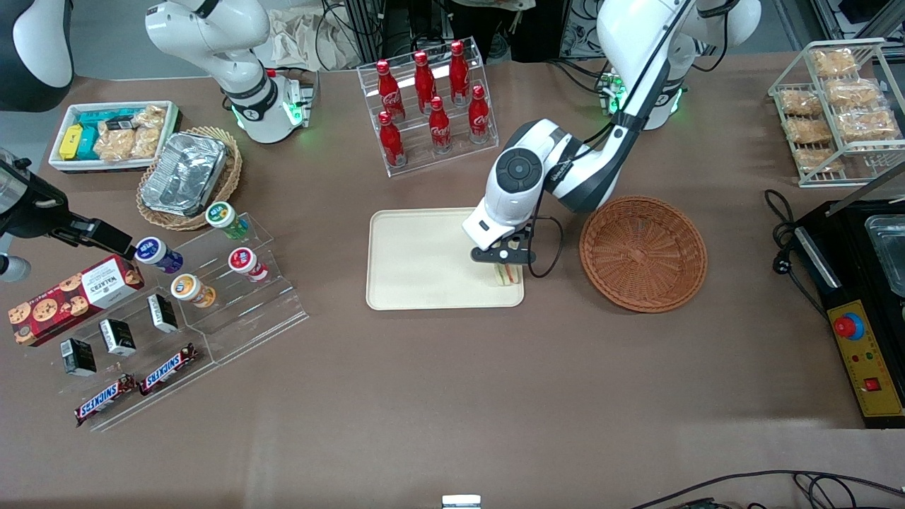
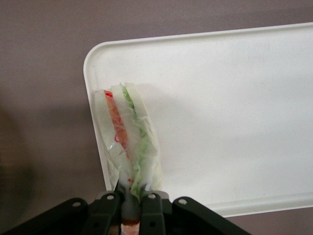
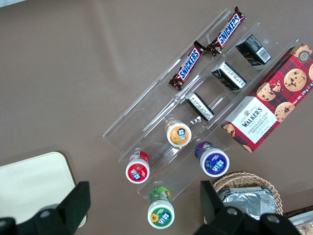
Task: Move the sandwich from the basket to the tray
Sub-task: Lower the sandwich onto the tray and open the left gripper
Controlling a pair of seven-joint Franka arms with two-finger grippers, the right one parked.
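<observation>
Gripper (image 1: 506,263) closed on the sandwich (image 2: 128,142), pinching its narrow end. Sandwich sits over the corner of the cream tray (image 1: 424,261) nearest the front camera and the woven basket (image 1: 643,253); contact with the tray surface cannot be confirmed. From the front, the arm hides most of the sandwich. Basket lies just beside the tray, holding nothing visible

gripper (image 1: 506,263) over the tray (image 1: 417,261) corner nearest the basket (image 1: 643,252), clamped on the sandwich (image 2: 128,142), sandwich on that corner, basket just beside tray toward working arm's end
</observation>
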